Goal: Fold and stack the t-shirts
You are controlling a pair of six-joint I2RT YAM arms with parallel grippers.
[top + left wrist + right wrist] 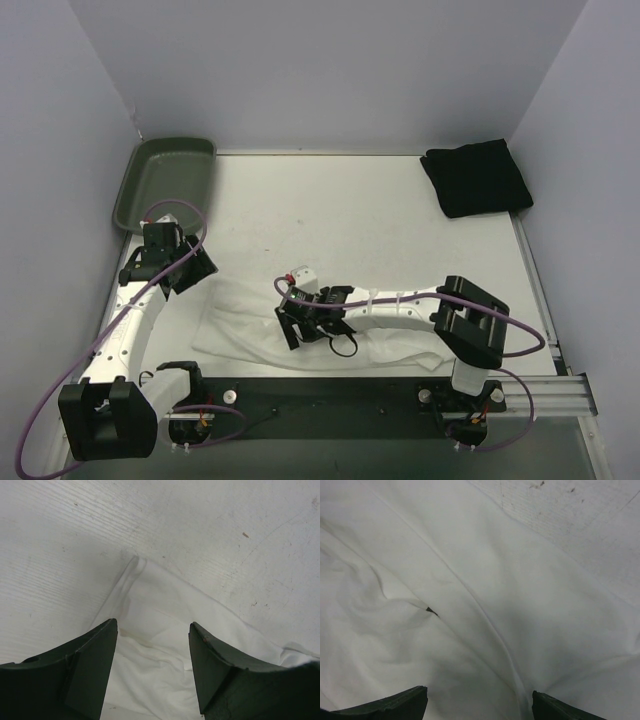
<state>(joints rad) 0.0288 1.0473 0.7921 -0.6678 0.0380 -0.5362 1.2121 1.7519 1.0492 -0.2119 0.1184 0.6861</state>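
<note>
The left gripper [152, 625] is seen with its fingers [92, 660] partly open, and nothing is held. A corner of the white t-shirt [165, 630] lies between and just ahead of them on the table [225, 525]. The right gripper [480, 697] is opened wide over the same rumpled cloth; contact cannot be told. The black t-shirt [476, 178] is folded well beyond these fingers.

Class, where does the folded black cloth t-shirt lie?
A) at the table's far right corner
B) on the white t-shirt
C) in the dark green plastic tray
A: the folded black cloth t-shirt sits alone at the far right corner, away from the dark green plastic tray at far left.
</note>
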